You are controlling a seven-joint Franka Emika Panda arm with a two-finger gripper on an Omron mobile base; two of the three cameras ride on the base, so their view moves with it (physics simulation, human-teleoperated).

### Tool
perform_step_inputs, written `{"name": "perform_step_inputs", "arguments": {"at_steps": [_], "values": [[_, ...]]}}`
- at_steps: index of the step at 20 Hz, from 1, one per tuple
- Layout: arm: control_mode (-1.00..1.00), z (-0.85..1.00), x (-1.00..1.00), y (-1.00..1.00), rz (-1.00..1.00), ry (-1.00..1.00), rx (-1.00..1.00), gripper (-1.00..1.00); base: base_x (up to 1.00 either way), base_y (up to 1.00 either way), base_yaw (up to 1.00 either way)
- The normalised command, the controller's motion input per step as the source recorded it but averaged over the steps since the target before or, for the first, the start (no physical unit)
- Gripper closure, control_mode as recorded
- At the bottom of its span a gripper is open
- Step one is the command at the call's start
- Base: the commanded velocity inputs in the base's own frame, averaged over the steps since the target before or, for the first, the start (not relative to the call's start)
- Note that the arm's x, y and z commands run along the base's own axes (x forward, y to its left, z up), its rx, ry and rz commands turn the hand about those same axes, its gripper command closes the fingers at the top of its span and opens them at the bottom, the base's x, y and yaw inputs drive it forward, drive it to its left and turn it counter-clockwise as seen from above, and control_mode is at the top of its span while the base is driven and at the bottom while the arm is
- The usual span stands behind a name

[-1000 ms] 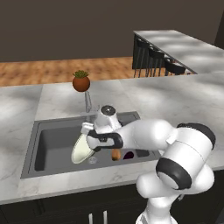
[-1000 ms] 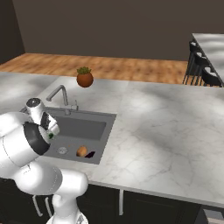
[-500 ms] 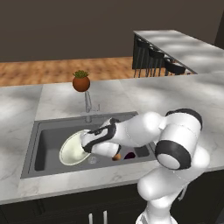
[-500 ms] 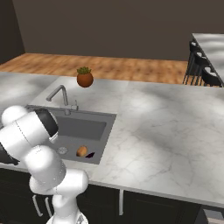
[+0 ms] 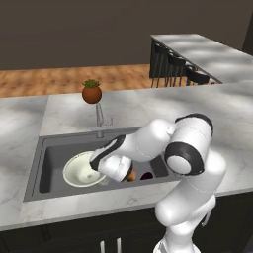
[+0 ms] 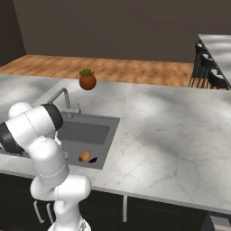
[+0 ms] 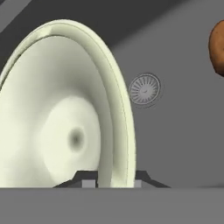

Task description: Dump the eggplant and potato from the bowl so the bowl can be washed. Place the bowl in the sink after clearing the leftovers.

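Your gripper (image 7: 108, 183) is down inside the sink (image 5: 49, 153), its fingers clamped on the rim of the bowl (image 5: 81, 170). In the hand view the pale-green rim (image 7: 114, 131) runs straight between the two dark tips, one each side of it. The tips are partly hidden by the grey band of the hand, so you see only their tops.

From the left base camera the bowl lies in the left half of the basin, tipped slightly, empty inside. The wrist covers its 3 o'clock edge, so the grasp itself is hidden there.

The potato (image 5: 130, 175) sits on the sink floor just past the wrist, at about 3 o'clock from the bowl, half hidden by the hand. The eggplant (image 5: 147, 175) is a dark sliver beside it, hard to make out against the grey. From the right base camera both show more clearly: potato (image 6: 84, 156), eggplant (image 6: 93, 159), close together near the basin's front wall.

The drain (image 7: 145, 89) shows behind the bowl's rim. The potted plant (image 5: 91, 92) stands on the counter (image 5: 148, 106) behind the faucet (image 5: 100, 117).
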Motion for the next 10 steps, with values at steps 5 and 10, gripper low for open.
{"name": "perform_step_inputs", "arguments": {"at_steps": [5,10], "values": [[-1.00,-0.23,0.00,0.00,0.00,0.15,-0.17,1.00,0.00,0.00,0.00],[-1.00,-0.02,0.00,0.02,0.00,0.07,-0.04,1.00,0.00,0.00,0.00]]}}
